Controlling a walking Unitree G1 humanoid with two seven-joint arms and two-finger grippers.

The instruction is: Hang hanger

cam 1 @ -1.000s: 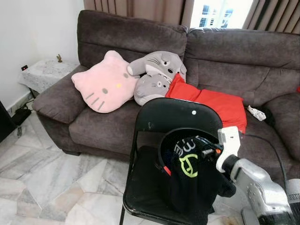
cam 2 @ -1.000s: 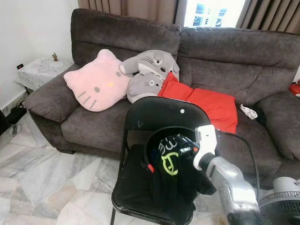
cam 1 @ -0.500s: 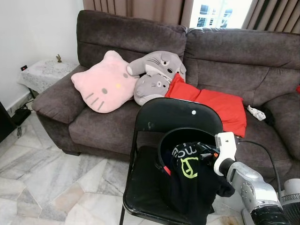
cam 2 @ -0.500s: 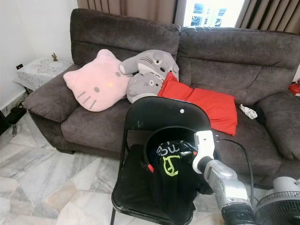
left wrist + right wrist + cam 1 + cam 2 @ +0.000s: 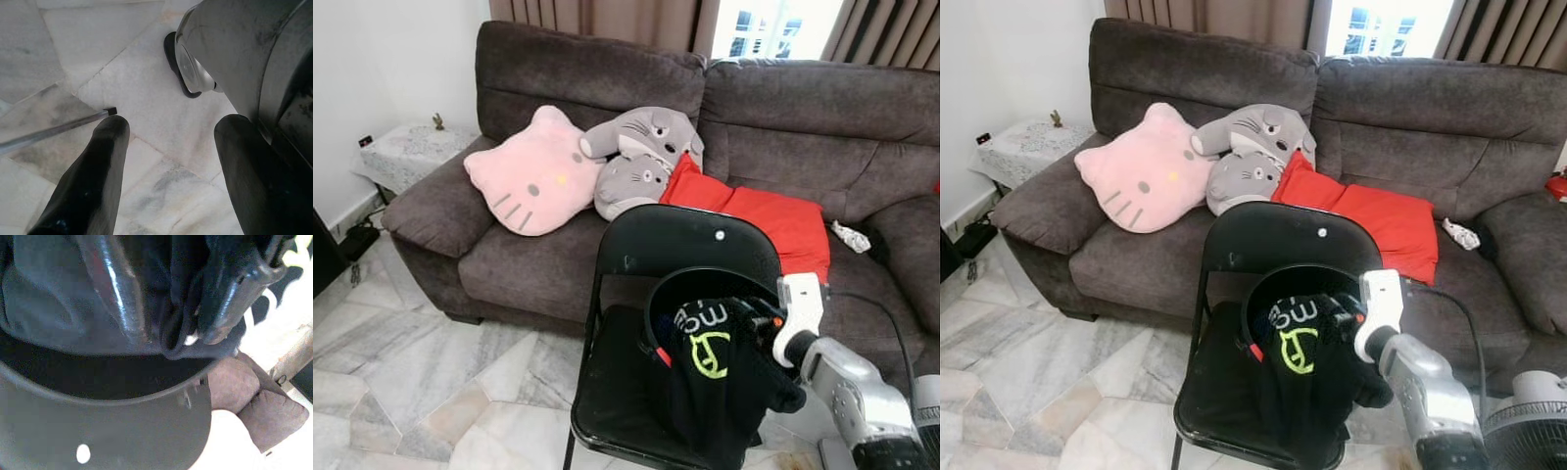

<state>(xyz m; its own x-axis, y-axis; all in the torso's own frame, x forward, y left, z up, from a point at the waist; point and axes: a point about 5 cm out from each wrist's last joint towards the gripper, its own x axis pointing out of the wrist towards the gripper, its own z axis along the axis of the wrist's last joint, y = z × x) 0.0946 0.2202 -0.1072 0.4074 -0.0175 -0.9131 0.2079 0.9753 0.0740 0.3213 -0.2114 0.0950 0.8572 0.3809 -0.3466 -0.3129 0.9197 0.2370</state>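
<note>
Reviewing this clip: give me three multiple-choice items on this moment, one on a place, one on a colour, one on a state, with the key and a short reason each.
1. Where is the right tool?
A. Over the folding chair's seat, in front of its backrest
B. On the sofa's armrest
C. At the side table

2. What colour is the flat cushion lying on the sofa?
A. Blue
B. Red
C. Yellow

3. What is the state of the left tool?
A. Shut on a hanger
B. Shut on a cable
C. Open, holding nothing

Key:
1 A, the right tool sits with the black garment over the black folding chair.
2 B, the cushion beside the grey plush is red.
3 C, its two fingers stand apart above the marble floor.
</note>
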